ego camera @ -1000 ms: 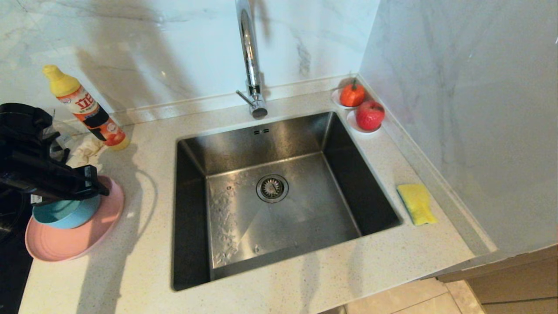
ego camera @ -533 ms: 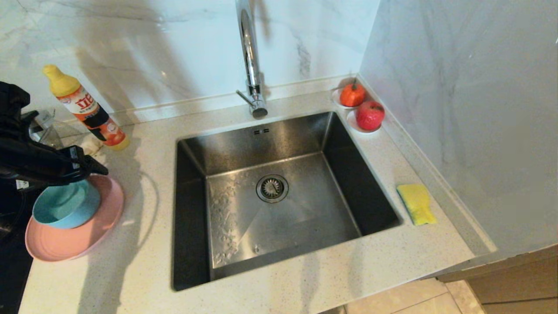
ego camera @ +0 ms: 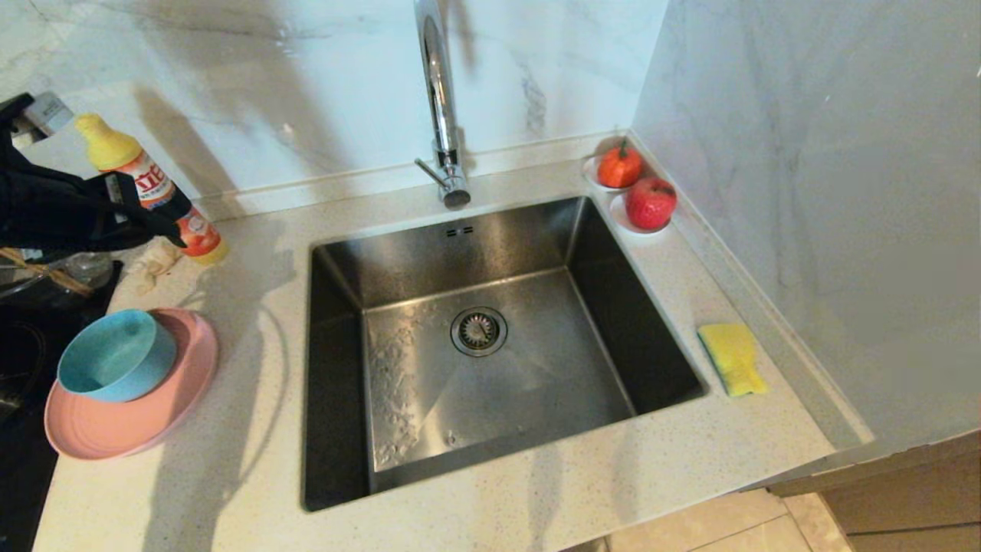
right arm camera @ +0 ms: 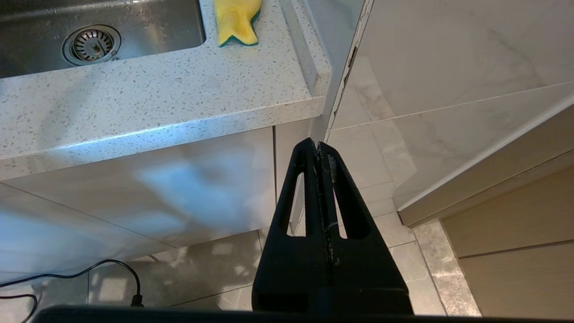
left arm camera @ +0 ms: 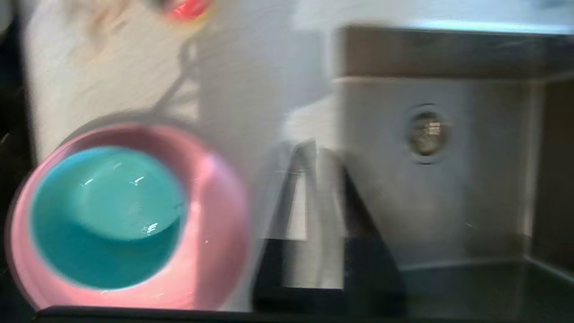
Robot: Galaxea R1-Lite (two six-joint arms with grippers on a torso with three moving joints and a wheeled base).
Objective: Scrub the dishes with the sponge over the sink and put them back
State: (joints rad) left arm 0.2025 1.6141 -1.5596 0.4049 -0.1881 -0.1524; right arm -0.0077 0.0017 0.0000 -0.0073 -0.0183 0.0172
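While the left pincer (ego camera: 165, 228) hangs above the table (ego camera: 230, 460) near the soap bottle (ego camera: 146, 188), fingers nearly closed on nothing, the blue bowl (ego camera: 115, 355) sits inside the pink plate (ego camera: 165, 414) left of the sink (ego camera: 490, 345). The sponge (ego camera: 732, 356) lies on the table right of the sink. Right pincer (right arm camera: 319, 152) hangs clenched higher than the table edge.

Risk: a swing could topple the bottle.

Earlier, the left pincer hovered low over the bowl; it has since risen clear.

The blue bowl (ego camera: 116, 355) sits upright inside the flat pink plate (ego camera: 146, 418) on the table to the left of the sink (ego camera: 490, 337). The sink is a shiny steel box with a round drain in its floor. The yellow sponge (ego camera: 733, 357) lies flat on the table, just right of the sink
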